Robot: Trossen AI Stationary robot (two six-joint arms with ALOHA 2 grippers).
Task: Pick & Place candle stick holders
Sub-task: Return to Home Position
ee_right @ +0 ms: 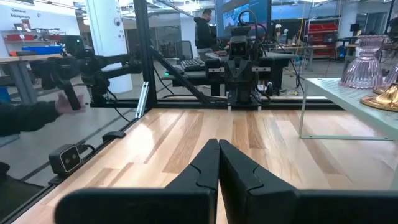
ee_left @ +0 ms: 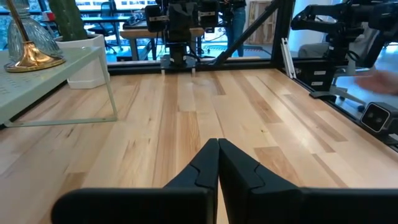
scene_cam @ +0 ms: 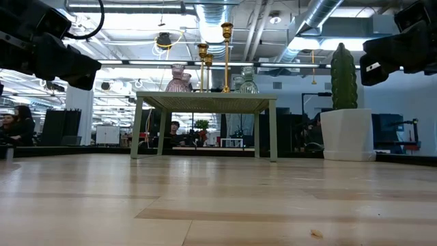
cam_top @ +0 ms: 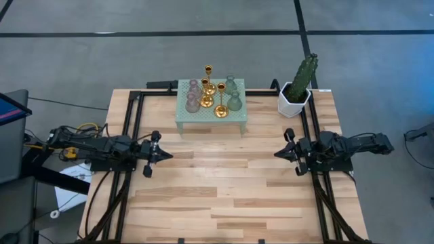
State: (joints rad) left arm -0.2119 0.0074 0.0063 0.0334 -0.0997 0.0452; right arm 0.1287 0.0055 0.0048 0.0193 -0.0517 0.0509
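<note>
From where I stand, all the candle stick holders (cam_top: 221, 110) in sight are gathered on top of the mint green perforated stand (cam_top: 210, 120) at the far middle of the counter (cam_top: 224, 196). The pink holders (cam_top: 192, 102) sit on the side nearer the left arm, the gold holders (cam_top: 207, 100) rise in the centre, and the green holders (cam_top: 234, 102) stand on the side nearer the cactus (cam_top: 303, 73) in its white pot (cam_top: 293, 103). They are packed close together but upright, which looks sensible on so small a top, and I see none on the bare wood, so I would judge the placing to be done. That fits how the arms lie: each is low along its own side of the counter, pointing inward across the open middle and well clear of the stand, a parked pose that leaves the display alone. The left tool (cam_top: 169, 156) has its two dark fingers pressed tip to tip, pinching nothing and touching nothing. The right tool (cam_top: 277, 154) mirrors it, fingers shut on air. From table height both arms hang above the wood, not resting on it.
</note>
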